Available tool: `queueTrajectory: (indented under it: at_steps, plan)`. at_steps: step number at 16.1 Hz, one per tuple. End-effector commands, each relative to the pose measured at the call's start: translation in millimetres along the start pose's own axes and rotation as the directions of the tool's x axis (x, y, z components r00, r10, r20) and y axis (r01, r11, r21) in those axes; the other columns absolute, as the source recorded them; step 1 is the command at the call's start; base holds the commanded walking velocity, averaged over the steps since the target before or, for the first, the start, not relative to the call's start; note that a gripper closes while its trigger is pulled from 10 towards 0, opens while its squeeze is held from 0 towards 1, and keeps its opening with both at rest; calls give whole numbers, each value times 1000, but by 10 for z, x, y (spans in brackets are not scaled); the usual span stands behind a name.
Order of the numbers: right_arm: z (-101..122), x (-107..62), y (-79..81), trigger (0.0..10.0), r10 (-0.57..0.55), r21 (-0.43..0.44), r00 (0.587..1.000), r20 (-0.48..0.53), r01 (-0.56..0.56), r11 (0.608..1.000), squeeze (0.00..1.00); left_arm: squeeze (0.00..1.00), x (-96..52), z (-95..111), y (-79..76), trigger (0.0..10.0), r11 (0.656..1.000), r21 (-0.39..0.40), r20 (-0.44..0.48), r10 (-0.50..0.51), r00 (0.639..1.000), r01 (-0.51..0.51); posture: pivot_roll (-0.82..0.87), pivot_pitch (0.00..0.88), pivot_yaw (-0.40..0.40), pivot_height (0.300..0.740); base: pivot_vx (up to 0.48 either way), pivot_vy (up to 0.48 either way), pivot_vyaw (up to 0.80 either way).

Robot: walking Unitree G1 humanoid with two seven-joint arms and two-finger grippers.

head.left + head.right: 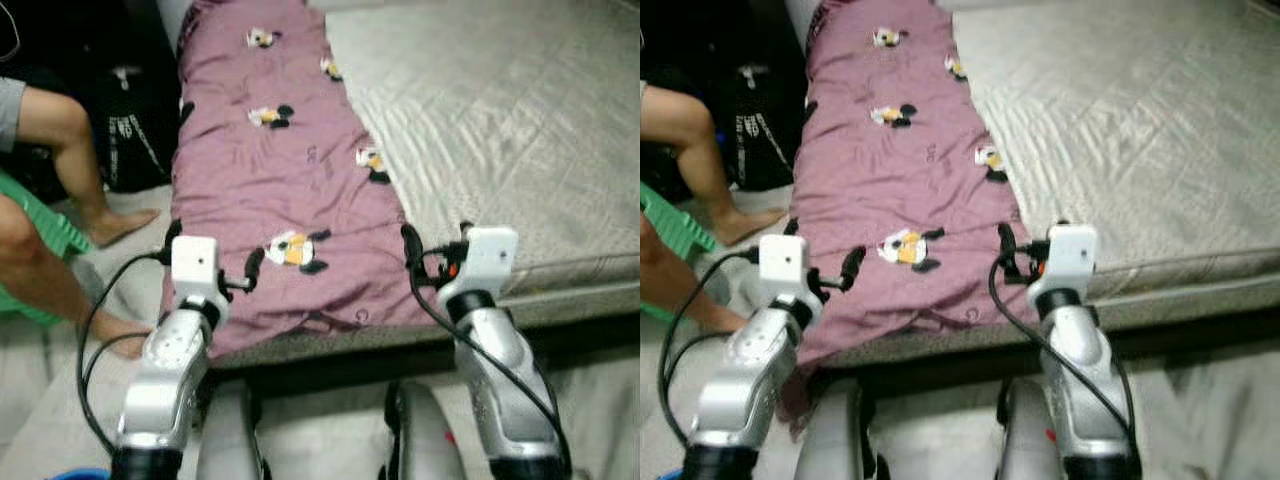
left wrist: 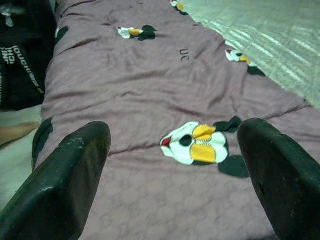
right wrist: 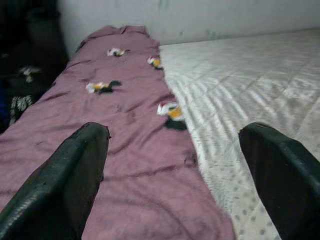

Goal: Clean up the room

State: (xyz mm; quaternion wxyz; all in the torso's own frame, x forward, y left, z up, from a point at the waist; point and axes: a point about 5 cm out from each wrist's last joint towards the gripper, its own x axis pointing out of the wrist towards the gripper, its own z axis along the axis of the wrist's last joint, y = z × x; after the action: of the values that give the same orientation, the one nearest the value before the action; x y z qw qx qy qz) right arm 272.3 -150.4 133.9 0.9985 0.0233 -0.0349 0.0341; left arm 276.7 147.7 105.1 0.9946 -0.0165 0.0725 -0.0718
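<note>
Across the left-centre of the left eye view, running from the top edge down to the near edge of the bed, lies a long mauve quilted blanket printed with small white, yellow and black cartoon figures (image 1: 275,190), folded into a narrow strip on the pale grey-green quilted mattress (image 1: 500,130). Its near end hangs a little over the mattress edge, low in the frame. The left gripper (image 1: 212,268) hovers at the blanket's lower left corner, and the right gripper (image 1: 425,258) at its lower right edge, where mauve cloth meets bare mattress; both wrist views show the black jaws wide apart with nothing between them. The blanket looks soft, limp and fairly light, likely thick enough in its folded layers to bunch. It should not slip or break, but it will sag and drape wherever it is not held. A pinch on each near corner, through all layers at the hanging hem, seems the surest hold, since the flat middle offers no edge to grip. At the left of the frame a seated person's bare legs (image 1: 60,200) rest on the floor beside the bed, near a black bag (image 1: 130,130), so any wide swing of cloth toward that side could brush them.
</note>
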Motion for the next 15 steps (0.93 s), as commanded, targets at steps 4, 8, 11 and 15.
queueTrajectory:
  at_steps: [4,8,11,15]
  plan:
    - [-143,-102,-176,10000,-136,-69,990,21,137,988,0,0,-5,-81,74,10000,999,35,82,-2,997,-1,-61,0,23,703,0,0,0]
    - [-470,-240,-233,10000,-156,-106,985,-80,147,983,0,0,-57,-322,176,10000,995,60,43,78,996,-81,-84,0,40,740,0,0,0]
    - [-519,-291,-247,10000,-180,-99,979,-97,170,980,0,0,-58,-377,169,10000,993,57,24,99,995,-100,-88,0,37,740,0,0,0]
    - [-541,-242,-294,10000,-206,-65,973,-102,200,978,0,0,21,-369,82,10000,999,27,23,36,999,-36,-87,0,22,740,0,0,0]
